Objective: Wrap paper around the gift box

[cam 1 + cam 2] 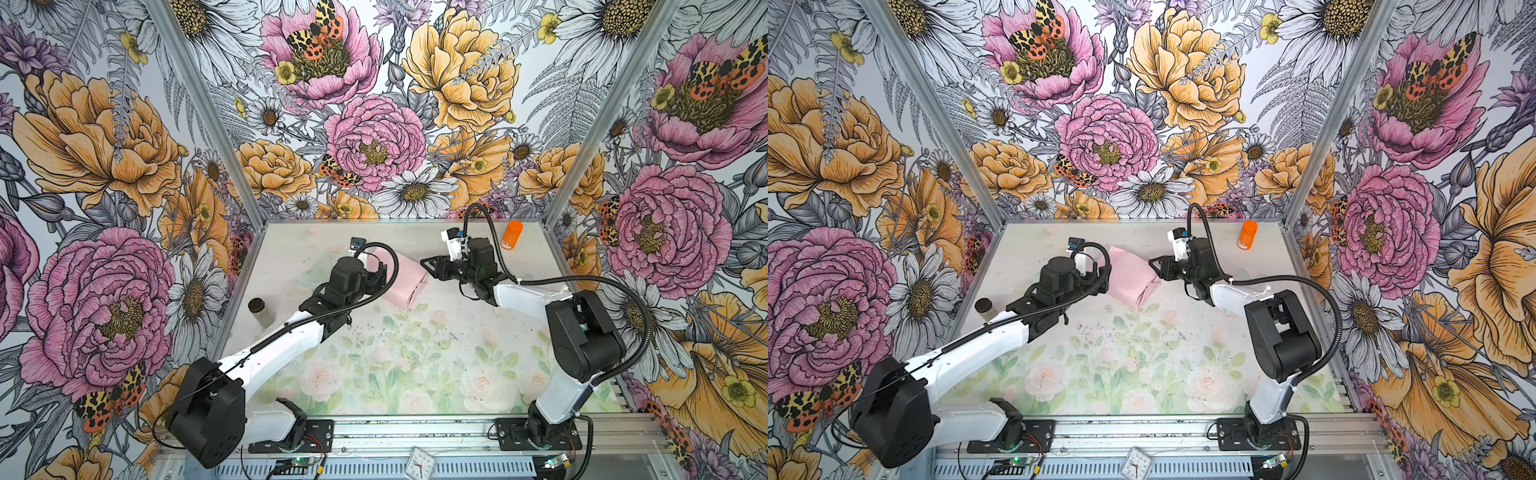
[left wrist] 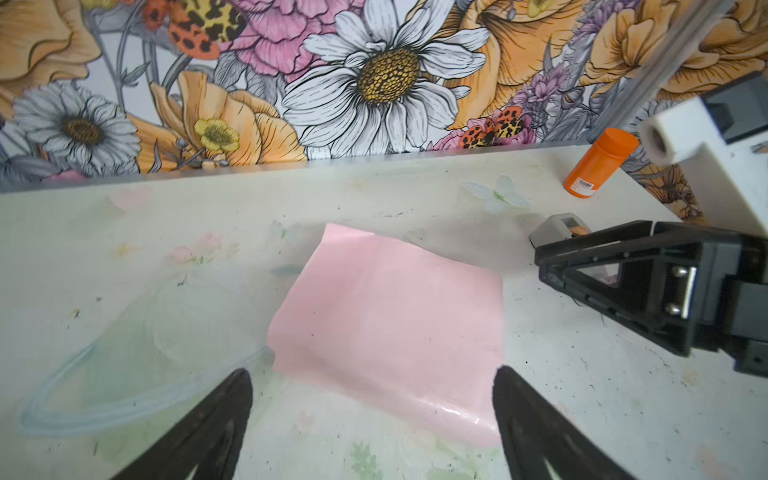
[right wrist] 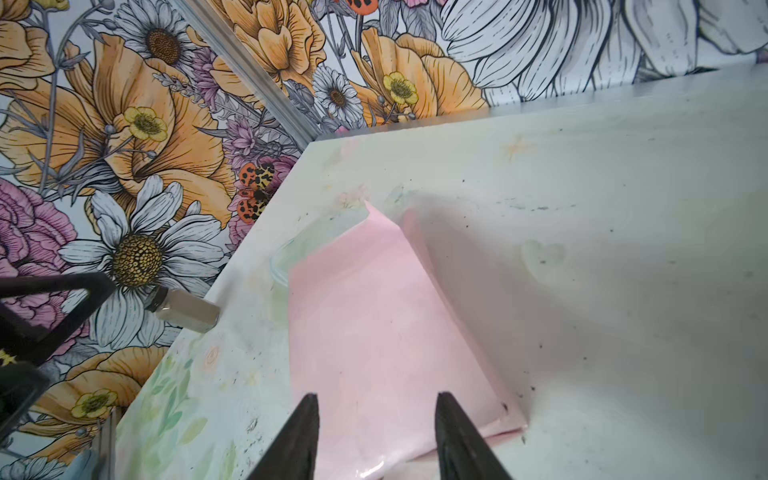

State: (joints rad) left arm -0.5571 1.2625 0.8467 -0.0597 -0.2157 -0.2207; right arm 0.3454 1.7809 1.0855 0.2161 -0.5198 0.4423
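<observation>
Floral-walled enclosure, printed table point(image 1: 415, 332). The paper point(image 1: 401, 286), pink side out, lies folded into a bundle at mid-table; the gift box is hidden, presumably inside. Left fingers point(image 2: 220, 415) spread wide and right fingers point(image 3: 301, 436) partly apart, both empty, flank the bundle, probably to check the folds.

A robotics lab booth: flowered wall panels point(image 1: 104, 145) in metal framing point(image 1: 203, 108) enclose a table point(image 1: 457, 324), with two robot arms point(image 1: 282, 357) bolted to a front rail point(image 1: 415, 430).
</observation>
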